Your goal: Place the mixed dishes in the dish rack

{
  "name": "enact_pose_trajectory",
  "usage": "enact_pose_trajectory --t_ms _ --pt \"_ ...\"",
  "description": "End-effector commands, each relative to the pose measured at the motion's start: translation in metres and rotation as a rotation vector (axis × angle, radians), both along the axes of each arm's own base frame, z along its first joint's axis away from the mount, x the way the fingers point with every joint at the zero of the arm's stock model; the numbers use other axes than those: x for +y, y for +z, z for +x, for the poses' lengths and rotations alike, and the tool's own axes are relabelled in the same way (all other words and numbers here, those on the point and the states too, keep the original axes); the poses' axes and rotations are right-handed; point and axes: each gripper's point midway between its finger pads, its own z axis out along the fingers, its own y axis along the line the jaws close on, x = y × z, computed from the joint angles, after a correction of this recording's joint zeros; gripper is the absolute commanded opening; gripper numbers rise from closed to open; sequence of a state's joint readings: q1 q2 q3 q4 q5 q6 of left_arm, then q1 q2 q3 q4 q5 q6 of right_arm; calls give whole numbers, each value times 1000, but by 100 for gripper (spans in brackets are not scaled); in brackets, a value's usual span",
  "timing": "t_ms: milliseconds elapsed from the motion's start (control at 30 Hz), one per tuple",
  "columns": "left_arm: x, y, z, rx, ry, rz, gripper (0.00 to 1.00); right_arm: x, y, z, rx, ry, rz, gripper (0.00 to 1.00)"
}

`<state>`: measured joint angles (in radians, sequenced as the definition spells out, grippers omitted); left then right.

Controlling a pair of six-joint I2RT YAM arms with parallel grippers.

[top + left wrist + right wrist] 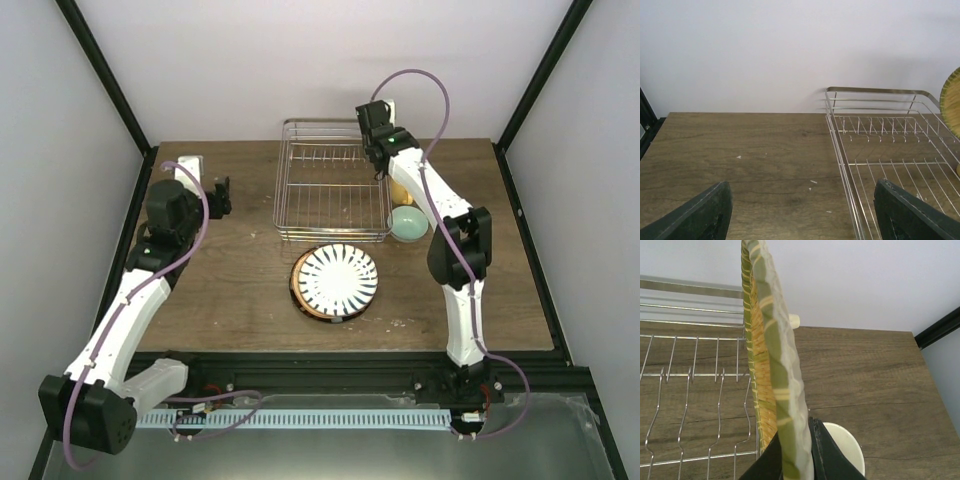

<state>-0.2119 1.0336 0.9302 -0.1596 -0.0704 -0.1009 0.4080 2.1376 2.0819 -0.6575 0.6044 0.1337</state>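
While reaching to the far right corner of the dish rack (283, 185), pinches the woven yellow-tan plate (765, 365) by its rim with the right gripper (797, 450), with both fingers clenched hard on the weave. Holds that plate upright, edge-on to the right wrist camera, at the right side of the rack; touching the wire there or just clear of it, cannot tell. Shows the same plate's curved edge at the right border of the left wrist view, above the rack's wire floor.

Hangs the left gripper (805, 220) over the table (230, 290) just left of the rack, with fingers (700, 212) spread wide, released, grasping nothing but air.

Elsewhere on the table: white plate with black radial stripes (335, 278), stacked on a dark-rimmed plate (299, 297), in front of the rack, near its front rim but apart from it. Small mint-green bowl (408, 222) just beside the rack's front right corner, outside the wire. Something yellowish between the bowl and the right gripper in the top view, too hidden by the arm to name.
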Motion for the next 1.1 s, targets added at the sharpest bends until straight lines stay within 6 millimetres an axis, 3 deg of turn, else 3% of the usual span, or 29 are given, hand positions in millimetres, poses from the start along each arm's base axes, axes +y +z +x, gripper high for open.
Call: enact_pose_trajectory --t_ms 0,233,433,1067 --pt "2 -3 4 -5 11 -4 79 8 34 8 -100 18 30 1" --pt "-2 -7 6 9 0 -20 79 7 30 10 -94 20 8 1" --pt "-3 -8 6 15 -7 -22 79 15 43 13 -123 57 38 1" --pt "-9 -18 4 52 -45 -21 79 28 -18 19 2 -14 167 1"
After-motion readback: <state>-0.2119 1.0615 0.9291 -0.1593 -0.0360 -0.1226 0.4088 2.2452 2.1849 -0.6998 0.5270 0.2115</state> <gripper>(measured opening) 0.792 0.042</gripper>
